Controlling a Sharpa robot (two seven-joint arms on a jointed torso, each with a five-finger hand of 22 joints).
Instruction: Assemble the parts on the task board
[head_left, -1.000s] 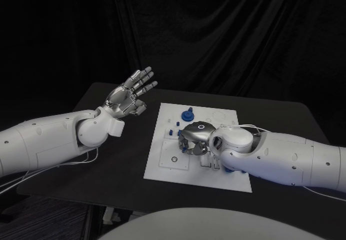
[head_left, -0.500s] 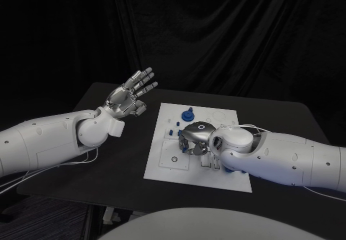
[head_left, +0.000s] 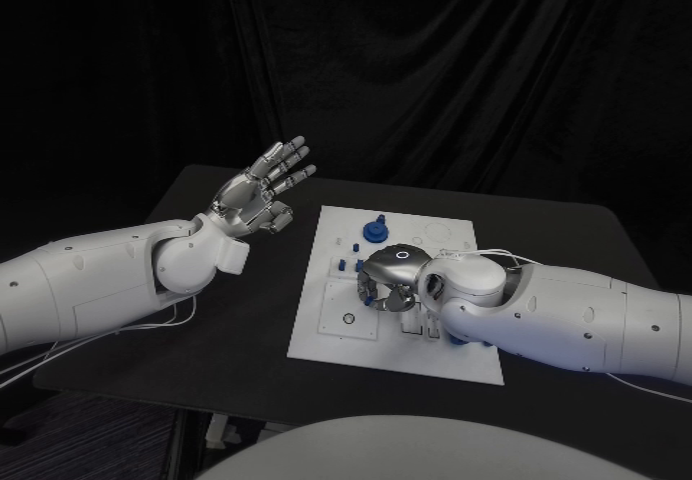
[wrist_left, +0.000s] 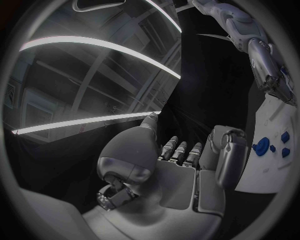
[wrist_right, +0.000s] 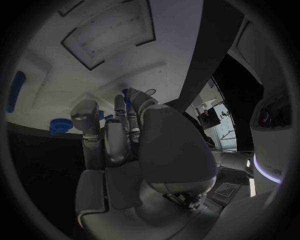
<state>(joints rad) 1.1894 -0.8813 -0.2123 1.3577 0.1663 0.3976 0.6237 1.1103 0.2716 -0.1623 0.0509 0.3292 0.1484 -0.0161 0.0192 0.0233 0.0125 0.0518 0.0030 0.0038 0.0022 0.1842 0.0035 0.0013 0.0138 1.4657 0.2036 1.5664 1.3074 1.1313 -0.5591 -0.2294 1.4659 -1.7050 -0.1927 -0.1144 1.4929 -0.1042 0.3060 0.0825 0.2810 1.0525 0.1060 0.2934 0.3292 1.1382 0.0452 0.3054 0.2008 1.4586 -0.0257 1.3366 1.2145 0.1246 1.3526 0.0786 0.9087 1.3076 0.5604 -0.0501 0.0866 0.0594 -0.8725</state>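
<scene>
Right hand working a small blue part at the middle of the task board

The task board (head_left: 332, 335) lies mid-table; the right hand (head_left: 389, 280) curls down over it, a blue part (wrist_right: 127, 95) at its fingertips, grip unclear. A tilted part could jam. The left hand (head_left: 260, 195) hovers open, far left. The right wrist view and the head view both reveal that part.

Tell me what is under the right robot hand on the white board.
The right robot hand hangs fingers-down over the middle of the task board. Small blue parts peek out at its fingertips. Whatever lies directly beneath the palm is covered.
</scene>
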